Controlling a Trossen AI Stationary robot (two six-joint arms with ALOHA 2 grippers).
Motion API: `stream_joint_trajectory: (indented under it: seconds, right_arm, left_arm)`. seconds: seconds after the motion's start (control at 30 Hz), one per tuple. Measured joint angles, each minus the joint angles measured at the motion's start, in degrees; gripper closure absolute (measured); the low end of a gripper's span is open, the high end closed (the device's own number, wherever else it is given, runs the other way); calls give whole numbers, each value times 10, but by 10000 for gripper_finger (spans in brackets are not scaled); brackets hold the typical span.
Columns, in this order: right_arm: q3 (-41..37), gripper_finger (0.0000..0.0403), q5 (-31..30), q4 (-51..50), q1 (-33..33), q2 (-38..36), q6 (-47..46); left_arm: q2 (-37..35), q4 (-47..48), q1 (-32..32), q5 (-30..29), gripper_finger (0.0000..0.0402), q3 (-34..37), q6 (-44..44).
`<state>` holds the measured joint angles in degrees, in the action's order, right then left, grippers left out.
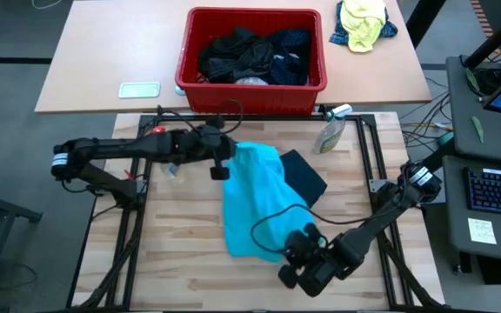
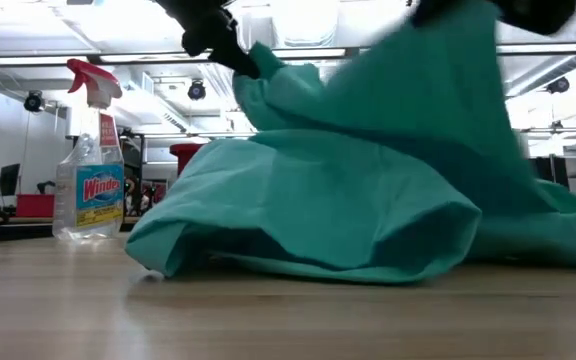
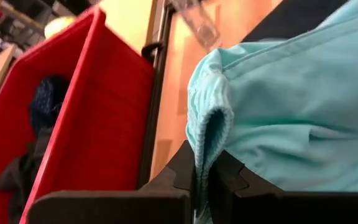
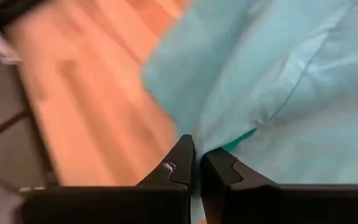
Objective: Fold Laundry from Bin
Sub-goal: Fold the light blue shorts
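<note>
A bright turquoise garment (image 1: 250, 200) lies bunched on the wooden table; its lower folds (image 2: 308, 240) rest on the tabletop and its upper parts are drawn up. It partly covers a dark garment (image 1: 307, 174). My left gripper (image 1: 224, 167) is shut on the turquoise garment's far left part, and my right gripper (image 1: 292, 246) is shut on its near right part. The red bin (image 1: 252, 87) stands beyond the table's far edge and holds several dark garments (image 1: 250, 54). My left gripper pinches a rolled hem edge (image 3: 211, 134) of the turquoise garment between its two fingers. It comes from the table's left, slanting down. The edge stands up out of the fingers and the cloth slopes away to the table. My right gripper pinches the turquoise garment's edge (image 4: 209, 142) at its near end, between its two fingers. It comes from the table's near right, slanting down. One layer or several, I cannot tell. The cloth runs away from the fingers, partly lifted.
A spray bottle (image 1: 330, 135) stands at the table's far right. A yellow-and-blue cloth bundle (image 1: 364, 24) and a small flat device (image 1: 139, 89) lie on the far surface beside the bin. Bare wood (image 1: 181, 252) shows on the table's near left.
</note>
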<state>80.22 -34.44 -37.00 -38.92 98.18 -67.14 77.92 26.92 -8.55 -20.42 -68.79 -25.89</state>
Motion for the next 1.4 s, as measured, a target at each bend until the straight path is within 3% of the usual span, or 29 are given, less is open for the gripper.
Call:
stream_joint_trajectory:
  seconds: [0.27, 0.67, 0.93, 1.03, 1.2, 1.27, 1.4]
  right_arm:
    - [-2, 394, -2, 175, 22, 3, 169]
    - [0, 394, 133, 290, 97, 72, 275]
    - [0, 394, 143, 301, 137, 91, 282]
    - [0, 394, 162, 302, 148, 92, 294]
    - [-1, 394, 273, 350, 156, 98, 339]
    - [-1, 394, 275, 361, 158, 98, 342]
    - [-2, 394, 249, 358, 161, 98, 343]
  left_arm:
    - [1, 51, -71, 7, 397, 0, -6]
    - [5, 98, -111, 70, 396, 10, -29]
    - [6, 137, -111, 70, 371, 10, -2]
    - [6, 148, -111, 36, 349, 10, 10]
    - [6, 147, -111, -95, 312, 10, 20]
    - [6, 146, -110, -127, 298, 10, 26]
    - [6, 145, -112, -127, 276, 10, 29]
